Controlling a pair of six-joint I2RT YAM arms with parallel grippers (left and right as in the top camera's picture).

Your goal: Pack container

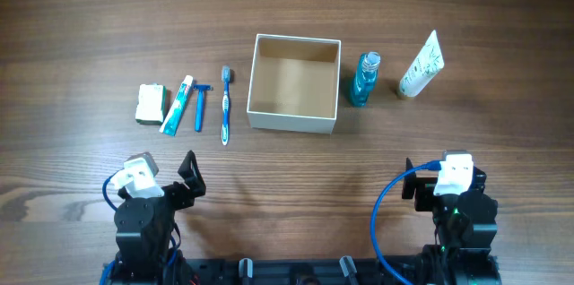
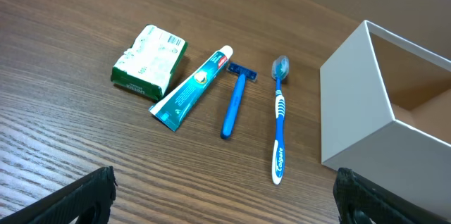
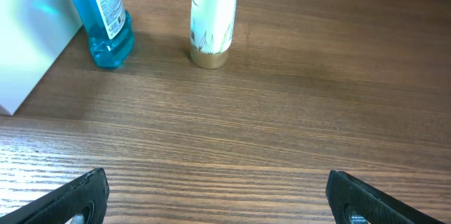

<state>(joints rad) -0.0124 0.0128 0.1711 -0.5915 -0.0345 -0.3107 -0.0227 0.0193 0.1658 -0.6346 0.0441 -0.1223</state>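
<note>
**Plainly, the box is standing empty and both claws are hanging wide**

The square, white-walled cardboard container (image 1: 291,123) is sitting mid-table, its tan inside showing bare. Right of it, the clear blue plastic mouthwash bottle (image 1: 363,81) and the white squeeze tube (image 1: 421,65) are standing upright, near each other but apart. Left of it, the blue-and-white toothbrush (image 1: 225,106), the teal toothpaste tube (image 1: 177,106), the blue razor (image 1: 199,106) and the green-and-white soap packet (image 1: 151,103) are lying in a row. The left gripper (image 2: 225,199) and right gripper (image 3: 222,199) are both gaping fully and holding nothing, near the table's front edge.

The likely trouble is that the two upright items are risking a topple if a finger clips them off-centre. The flat, close-lying toiletries are also inviting a slip or a double pick. The brown wood-grain table (image 1: 502,16) is looking smooth, and nothing of the room is showing beyond it.
</note>
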